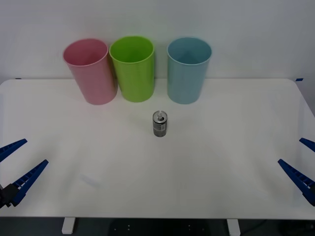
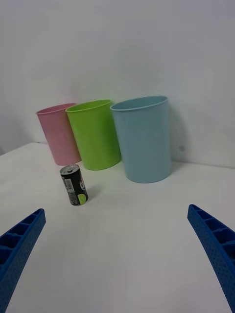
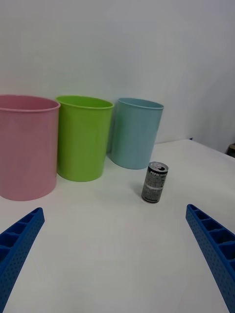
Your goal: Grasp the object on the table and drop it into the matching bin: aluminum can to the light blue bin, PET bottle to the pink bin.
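Nothing grasped yet; every step of the task still ahead.

Far left: left end effector point(image 1: 18, 162), blue ribbed fingers spread wide, hovering well above the near left corner of the wide white surface point(image 1: 236, 167), holding nothing. Along the back edge, left to right: tall pink plastic tapered bin point(image 1: 90, 71), lime green plastic bin point(image 1: 133, 68) just beside it, then tall light blue plastic tapered bin point(image 1: 188, 69) a little apart. All three upright, mouths open, insides showing nothing.

Centre: small dark grey aluminum can point(image 1: 160, 123) with silver top and pull tab, upright on the surface, in front of the gap between green and light blue bins, well apart from both end effectors. Far right: right end effector point(image 1: 301, 163), fingers likewise spread, empty, at the near right edge.

Remaining, by judgement: reach in, close on the can, lift, carry to the light blue bin, release above its mouth.

Label: white print on the dark can body in the left wrist view, mostly too small to read; a lime green patch near the base in the right wrist view. Readable brand: PEPSI. Bins plain, unmarked.
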{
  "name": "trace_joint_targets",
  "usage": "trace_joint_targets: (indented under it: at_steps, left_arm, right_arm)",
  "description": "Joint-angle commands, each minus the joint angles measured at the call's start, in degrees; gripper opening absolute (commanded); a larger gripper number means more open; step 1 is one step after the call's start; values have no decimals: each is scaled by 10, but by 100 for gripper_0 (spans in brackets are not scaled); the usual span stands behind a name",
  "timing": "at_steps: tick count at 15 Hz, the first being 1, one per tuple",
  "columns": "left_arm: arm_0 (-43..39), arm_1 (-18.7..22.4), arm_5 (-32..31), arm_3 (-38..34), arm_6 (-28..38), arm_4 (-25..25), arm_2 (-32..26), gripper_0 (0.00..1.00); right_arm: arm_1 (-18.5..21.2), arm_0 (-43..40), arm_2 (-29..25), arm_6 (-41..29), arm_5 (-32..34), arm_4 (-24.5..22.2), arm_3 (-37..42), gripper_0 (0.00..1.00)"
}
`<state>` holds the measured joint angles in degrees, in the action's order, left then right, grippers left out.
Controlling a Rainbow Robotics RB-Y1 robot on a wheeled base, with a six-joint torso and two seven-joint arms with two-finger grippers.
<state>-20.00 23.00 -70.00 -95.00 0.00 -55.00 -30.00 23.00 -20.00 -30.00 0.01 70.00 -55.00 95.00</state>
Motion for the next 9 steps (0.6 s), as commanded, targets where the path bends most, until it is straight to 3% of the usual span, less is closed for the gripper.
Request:
trace_joint_targets:
  at_steps: [1, 2, 9]
  left_arm:
    - [0, 0, 0, 0, 0, 0, 0, 100]
    - [0, 0, 0, 0, 0, 0, 0, 100]
    - [0, 0, 0, 0, 0, 0, 0, 100]
  right_arm:
    - [0, 0, 0, 0, 0, 0, 0, 100]
    - [-10, -9, -5, 0, 0, 2, -6, 100]
    - [13, -18, 13, 6, -14, 13, 1, 100]
